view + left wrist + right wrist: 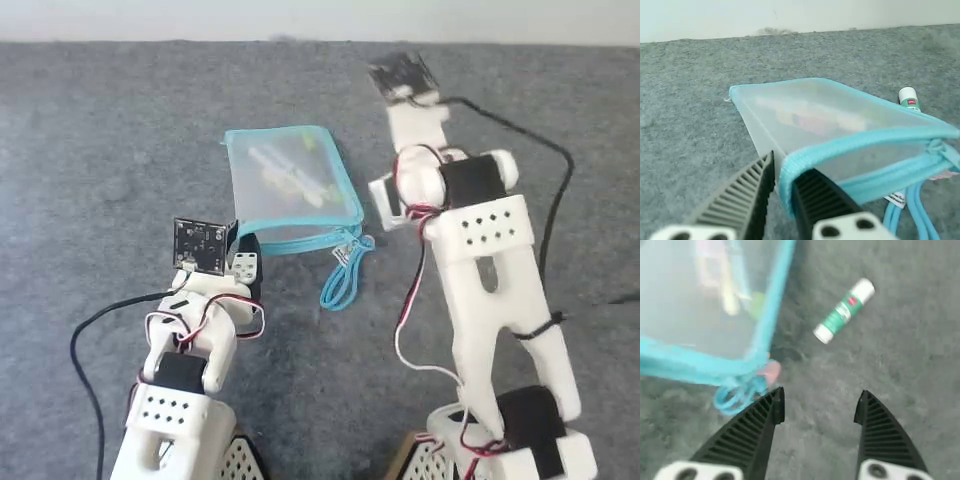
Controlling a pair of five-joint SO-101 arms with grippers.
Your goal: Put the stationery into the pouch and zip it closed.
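Observation:
The clear pouch [290,185] with teal trim lies mid-table, several pieces of stationery [285,172] showing through its wall. My left gripper [247,252] is at the pouch's near left corner. In the left wrist view it [785,187] is shut on the pouch's teal edge [840,145]. A green and white glue stick [844,311] lies on the mat beside the pouch [700,305], also seen as the glue stick [908,97] past the pouch's far side. My right gripper [820,407] hangs open above bare mat, short of the glue stick. A small pink item [771,371] sits by the zipper end.
The pouch's teal wrist strap [345,275] trails toward the table's front, between the arms. The right arm [485,235] stands to the pouch's right. Grey mat [110,150] spreads all round, with a pale wall behind.

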